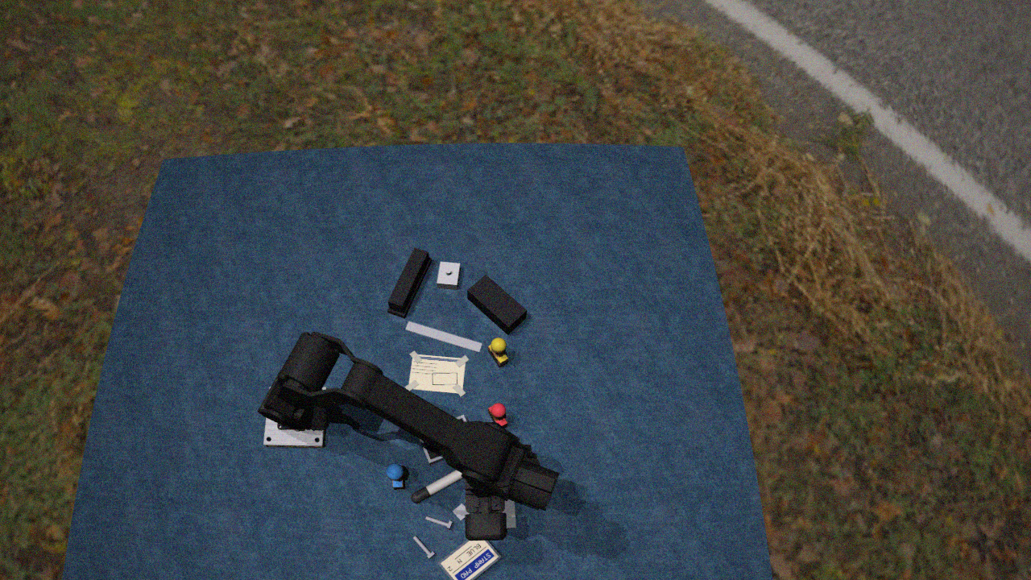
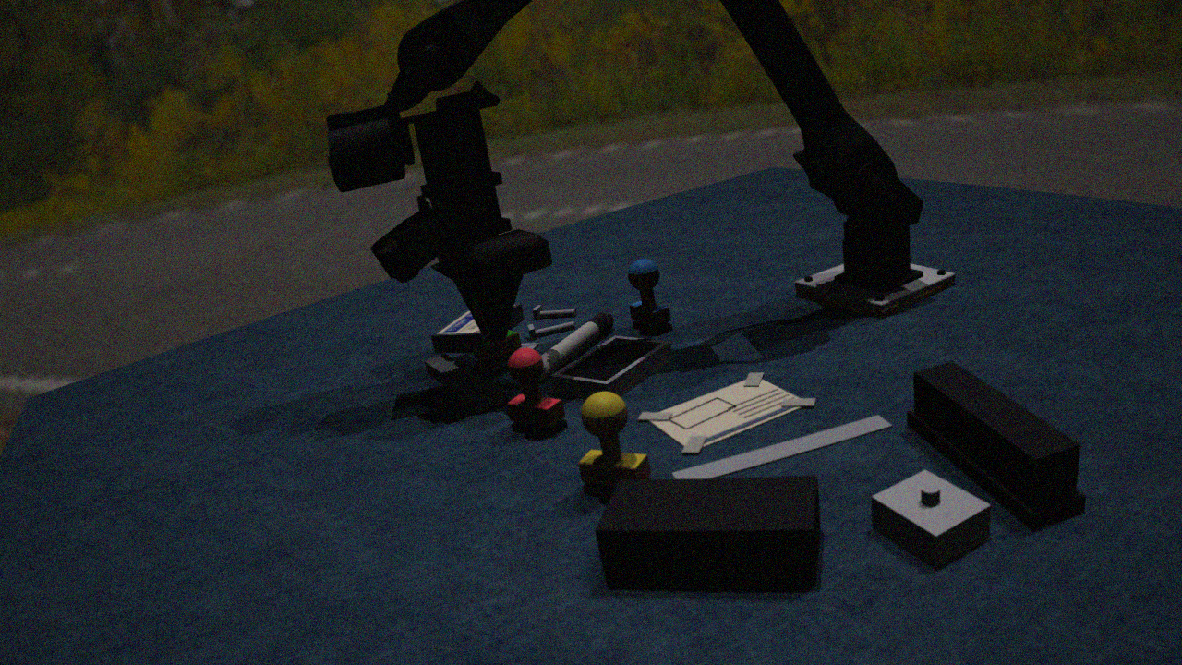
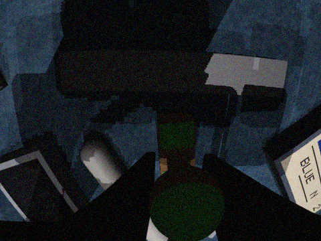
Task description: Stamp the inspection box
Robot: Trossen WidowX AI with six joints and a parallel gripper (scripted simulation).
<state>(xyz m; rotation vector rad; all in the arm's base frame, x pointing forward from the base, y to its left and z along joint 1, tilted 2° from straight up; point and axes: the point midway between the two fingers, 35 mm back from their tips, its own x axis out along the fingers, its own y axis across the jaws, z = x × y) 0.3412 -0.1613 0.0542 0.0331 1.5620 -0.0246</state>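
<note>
My gripper (image 2: pixel 496 334) (image 3: pixel 178 161) is shut on the green stamp (image 2: pixel 512 334) (image 3: pixel 187 211) by its neck, under the ball. Whether its base touches the bench is hidden. The card (image 1: pixel 421 383) (image 2: pixel 702 411) is taped flat, and its outlined box shows no print. A box marked STAMP PAD (image 1: pixel 469 560) (image 3: pixel 301 182) lies beside the gripper. An open dark-filled tray (image 2: pixel 578 381) (image 3: pixel 57 181) lies between gripper and card. A red stamp (image 1: pixel 498 412) (image 2: pixel 525 364), a yellow stamp (image 1: pixel 498 346) (image 2: pixel 604 411) and a blue stamp (image 1: pixel 395 473) (image 2: pixel 644 273) stand upright. No stamp wording is readable.
A marker (image 1: pixel 440 485) (image 2: pixel 578 343) (image 3: pixel 103 164) lies beside the tray. A grey bar (image 1: pixel 510 513) (image 3: pixel 247 71) is close to the gripper. Two bolts (image 1: pixel 438 521) (image 1: pixel 424 546) lie near the pad box. A ruler (image 1: pixel 443 337) and black blocks (image 1: pixel 409 281) (image 1: pixel 497 304) lie beyond the card.
</note>
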